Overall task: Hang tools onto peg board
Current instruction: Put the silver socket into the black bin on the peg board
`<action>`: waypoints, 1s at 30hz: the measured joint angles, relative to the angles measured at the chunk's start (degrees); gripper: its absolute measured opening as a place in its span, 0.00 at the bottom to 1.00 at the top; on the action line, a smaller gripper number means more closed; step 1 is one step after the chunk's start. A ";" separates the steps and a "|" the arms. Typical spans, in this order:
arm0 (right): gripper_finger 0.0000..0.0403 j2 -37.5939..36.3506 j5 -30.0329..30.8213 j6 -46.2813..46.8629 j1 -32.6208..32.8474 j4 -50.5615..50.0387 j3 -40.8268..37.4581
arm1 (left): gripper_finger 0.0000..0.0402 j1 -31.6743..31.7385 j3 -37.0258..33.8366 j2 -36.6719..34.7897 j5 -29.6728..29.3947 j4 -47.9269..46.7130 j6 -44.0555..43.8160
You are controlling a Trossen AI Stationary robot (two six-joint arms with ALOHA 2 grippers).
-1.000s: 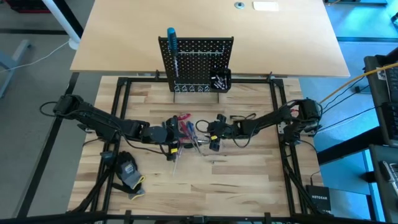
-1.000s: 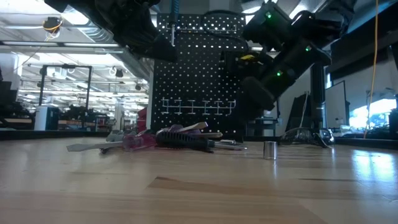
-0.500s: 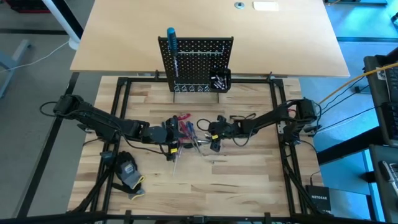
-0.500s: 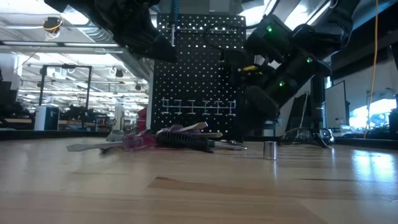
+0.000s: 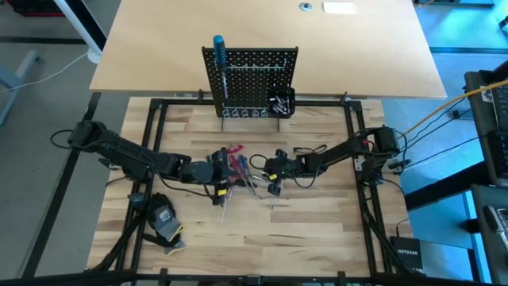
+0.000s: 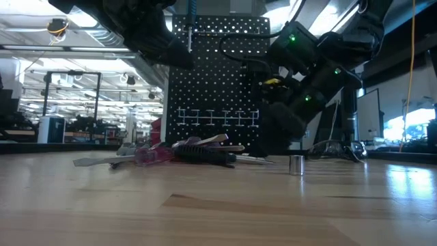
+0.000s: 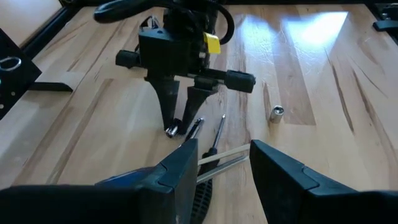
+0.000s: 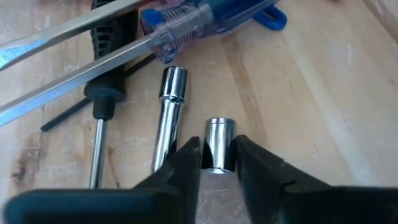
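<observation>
The black peg board [image 5: 250,79] stands at the table's far side with a blue-handled screwdriver [image 5: 218,52] hanging on it. The other tools lie in a pile [image 5: 238,168] at mid-table: red, blue and black-handled screwdrivers and silver bits. My right gripper [image 8: 217,149] is down at the pile's right side, shut on a short silver bit [image 8: 219,140]; it also shows in the high view [image 5: 268,176]. My left gripper [image 7: 221,165] hovers open and empty above the pile's left side [image 5: 225,171]. My right gripper has the short silver bit's two round sides [image 8: 211,155] between its two fingertips [image 8: 186,163]. The fingers come from above, slanting from the table's right, and lie along the bit. The bit lies flat on the table.
A longer silver bit [image 8: 168,118] and a black-handled screwdriver [image 8: 99,99] lie close beside the held bit. Another short silver bit [image 7: 277,112] stands apart toward the near edge. A black-and-yellow glove [image 5: 163,218] lies at the near left. Black frame rails [image 5: 155,143] border the table.
My right arm has sunk a little toward the table at the pile's right side. The tools have stayed in place.
</observation>
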 joint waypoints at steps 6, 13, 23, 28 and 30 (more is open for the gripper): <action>0.16 0.00 1.16 -1.68 0.00 0.09 0.03 | 0.34 0.00 0.00 0.00 0.02 -0.32 0.00; 0.22 0.04 3.46 -2.72 0.00 0.33 0.77 | 0.34 0.00 0.00 -0.02 0.00 -0.35 0.00; 0.17 -2.18 4.11 -4.76 0.02 -4.75 4.25 | 0.34 0.00 0.00 -0.02 0.00 -0.54 -0.85; 0.18 -7.86 4.74 -4.82 0.04 -6.52 4.28 | 0.34 0.00 0.00 -0.02 0.02 -0.54 -0.85; 0.17 -10.36 5.73 -5.58 0.04 -6.34 4.28 | 0.34 0.00 0.00 -0.05 -0.01 -0.57 -0.85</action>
